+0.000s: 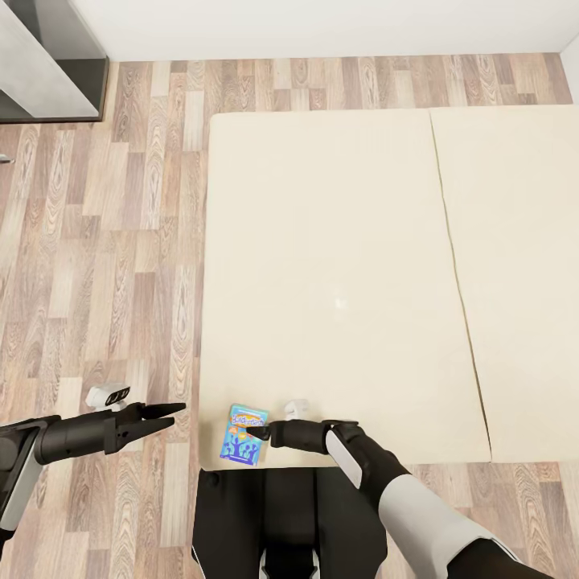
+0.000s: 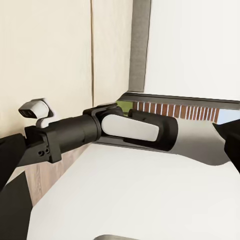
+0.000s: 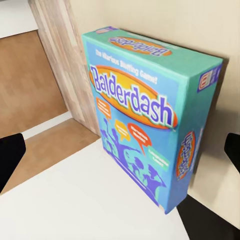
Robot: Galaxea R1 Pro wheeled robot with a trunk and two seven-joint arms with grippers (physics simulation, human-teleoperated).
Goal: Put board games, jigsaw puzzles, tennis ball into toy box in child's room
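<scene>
Head view shows the blue board game lying flat at the bed's near corner, with the right gripper, jaws wide, at its edge: centre the box between both fingers before closing.

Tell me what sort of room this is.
Probably a bedroom: a large cream bed split by a seam, wood plank floor, white wall. A blue Balderdash board game at the bed's near corner hints at a child's room.
</scene>
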